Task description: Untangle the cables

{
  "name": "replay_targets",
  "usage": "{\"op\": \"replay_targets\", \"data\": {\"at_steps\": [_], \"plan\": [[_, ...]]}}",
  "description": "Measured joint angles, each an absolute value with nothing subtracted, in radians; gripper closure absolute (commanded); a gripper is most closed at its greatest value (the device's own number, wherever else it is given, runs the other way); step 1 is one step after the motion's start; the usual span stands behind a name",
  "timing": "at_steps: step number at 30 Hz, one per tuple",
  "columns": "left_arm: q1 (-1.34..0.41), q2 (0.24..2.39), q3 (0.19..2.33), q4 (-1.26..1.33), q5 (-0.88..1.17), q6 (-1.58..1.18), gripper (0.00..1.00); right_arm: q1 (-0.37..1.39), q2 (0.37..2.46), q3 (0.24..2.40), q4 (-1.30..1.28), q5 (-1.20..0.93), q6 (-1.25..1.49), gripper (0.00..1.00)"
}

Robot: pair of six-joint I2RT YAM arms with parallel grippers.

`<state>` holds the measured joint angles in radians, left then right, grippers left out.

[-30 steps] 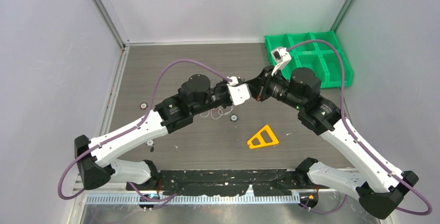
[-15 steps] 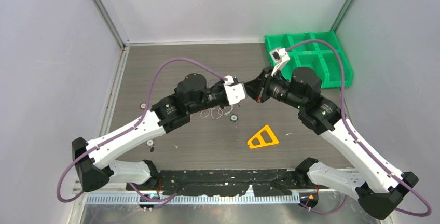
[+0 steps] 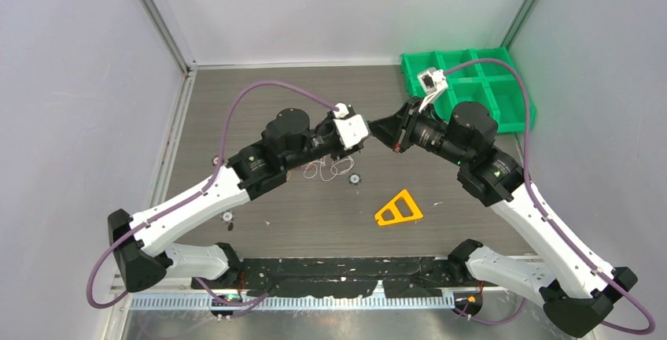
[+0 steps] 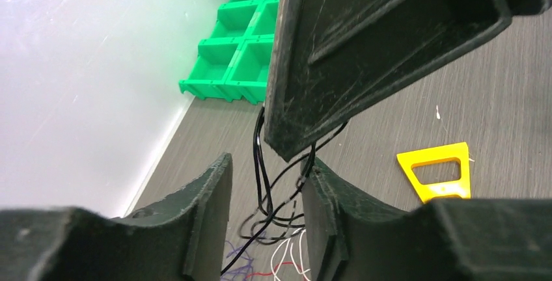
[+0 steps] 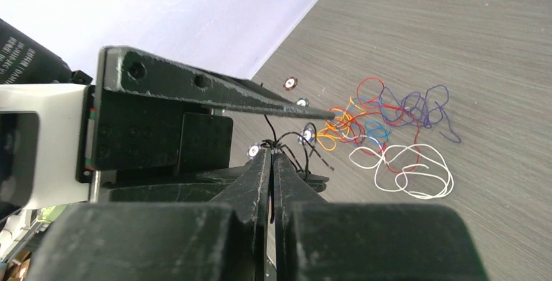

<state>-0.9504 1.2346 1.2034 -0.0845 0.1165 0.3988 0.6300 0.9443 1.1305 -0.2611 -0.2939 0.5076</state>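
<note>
A: Now, item one: grippers?
B: Left gripper: jaws partly apart, black cable running between them. Right gripper: pinched closed on that same black cable, above the table.
A: Item two: cables?
B: Cables: red, orange, blue, purple and white loops, heaped on the table near both grippers. Black strands hang in the air at the grippers, clear of the heap.
</note>
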Motion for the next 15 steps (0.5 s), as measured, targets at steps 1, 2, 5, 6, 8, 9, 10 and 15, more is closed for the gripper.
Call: {"op": "replay_targets", "data": {"at_steps": [1,2,5,6,8,9,10,15], "plan": [[-0.949,1.234,1.203,-0.084,0.113,0.398,0.71,0.627,0.942,1.134,-0.260,-0.295,0.507,0.95],[-0.949,1.232,1.202,-0.084,0.109,0.399,0.80,0.626,0.941,1.137,-0.258,-0.295,0.507,0.95],[-0.949,1.227,1.198,-0.084,0.107,0.393,1.00,0.624,0.940,1.139,-0.253,-0.296,0.507,0.95],[-0.949,1.225,1.195,-0.084,0.109,0.392,1.00,0.624,0.940,1.139,-0.253,-0.295,0.507,0.95],[-0.946,1.219,1.190,-0.083,0.118,0.392,1.00,0.619,0.940,1.139,-0.255,-0.298,0.507,0.95],[-0.942,1.216,1.188,-0.082,0.127,0.389,1.00,0.617,0.940,1.139,-0.255,-0.300,0.507,0.95],[-0.935,1.213,1.187,-0.082,0.142,0.377,1.00,0.613,0.940,1.139,-0.255,-0.303,0.504,0.95],[-0.863,1.196,1.184,-0.073,0.281,0.260,1.00,0.561,0.941,1.139,-0.278,-0.381,0.466,0.95]]}}
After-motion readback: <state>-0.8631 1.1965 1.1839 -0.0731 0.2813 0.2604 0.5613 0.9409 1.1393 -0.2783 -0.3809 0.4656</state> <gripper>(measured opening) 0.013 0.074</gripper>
